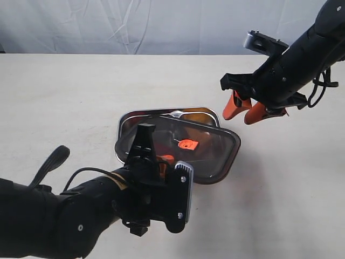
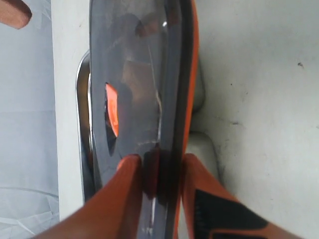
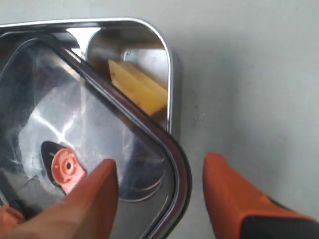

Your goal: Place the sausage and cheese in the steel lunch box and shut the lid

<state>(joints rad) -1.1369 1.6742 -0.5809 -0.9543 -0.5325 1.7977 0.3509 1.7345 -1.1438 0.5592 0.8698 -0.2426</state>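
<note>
The steel lunch box (image 1: 161,114) stands mid-table. Over it the dark translucent lid (image 1: 215,154) lies askew, its right corner overhanging the box, its orange valve tab (image 1: 187,144) on top. My left gripper (image 2: 159,162) is opening around the lid's (image 2: 134,74) near edge, one finger on each face. Above the table by the lid's far right corner hangs my right gripper (image 1: 245,110), open and empty; in its wrist view the lid's corner (image 3: 174,169) lies below the gap between the fingers. The yellow cheese (image 3: 137,87) rests in the box's uncovered compartment. The sausage is hidden.
The pale table (image 1: 64,97) stretches left, right and in front of the box. A light fabric backdrop (image 1: 135,24) hangs behind the far edge. My left arm's black body (image 1: 81,216) fills the lower left of the exterior view.
</note>
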